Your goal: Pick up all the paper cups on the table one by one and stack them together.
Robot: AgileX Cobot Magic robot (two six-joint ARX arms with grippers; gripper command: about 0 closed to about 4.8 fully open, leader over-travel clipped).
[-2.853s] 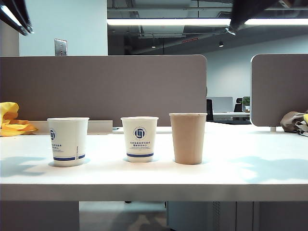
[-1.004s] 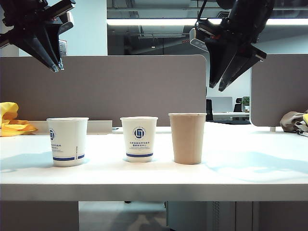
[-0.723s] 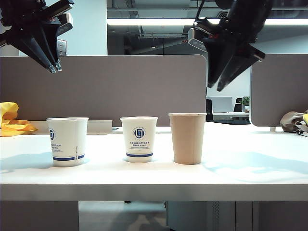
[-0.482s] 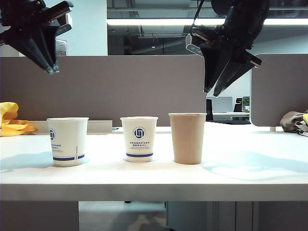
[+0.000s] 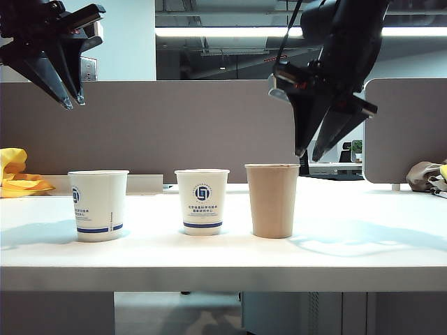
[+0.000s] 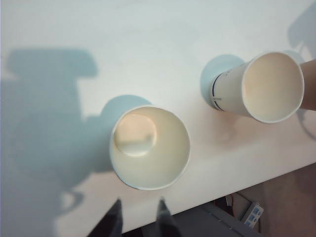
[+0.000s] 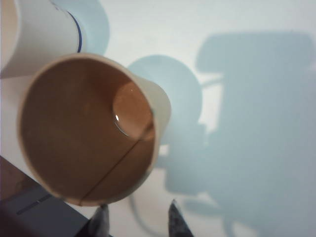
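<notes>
Standing in a row on the white table [image 5: 391,244], the three paper cups are all upright and apart: a white cup with blue logo [image 5: 98,205] at left, a second white cup [image 5: 202,201] in the middle, and the taller brown cup [image 5: 272,200] just right of it.

Only the exterior view shows the arms' height. The left gripper [image 5: 74,102] hangs in the upper left of the frame, well above the left white cup, its jaws a narrow gap apart and holding nothing. The right gripper [image 5: 309,153] hangs just above and to the right of the brown cup's rim, jaws parted wider, also holding nothing.

The wrist views add what the side view hides: each cup's empty inside. The left wrist view looks down into one white cup [image 6: 150,147], the other [image 6: 259,87] nearby. The right wrist view looks into the brown cup [image 7: 91,129], with what is probably the middle white cup [image 7: 44,30] beside it.

Grey partition panels [image 5: 174,125] stand behind the table; something yellow [image 5: 17,174] lies at far left.
</notes>
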